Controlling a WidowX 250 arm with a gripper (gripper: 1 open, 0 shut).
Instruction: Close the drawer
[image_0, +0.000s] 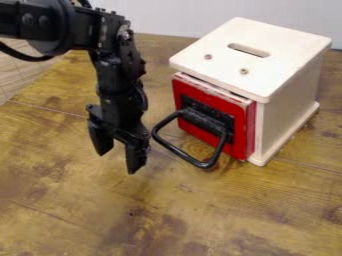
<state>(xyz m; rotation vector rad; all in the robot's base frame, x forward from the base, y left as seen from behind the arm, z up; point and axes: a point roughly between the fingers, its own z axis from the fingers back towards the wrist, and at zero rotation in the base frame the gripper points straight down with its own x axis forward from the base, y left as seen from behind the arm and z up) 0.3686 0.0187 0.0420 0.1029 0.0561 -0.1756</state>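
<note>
I could not read any words, numbers or signs.

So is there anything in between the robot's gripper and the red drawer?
Just the drawer's own big black loop handle. It sticks out from the red drawer toward the gripper. Nothing else shows between them.
</note>
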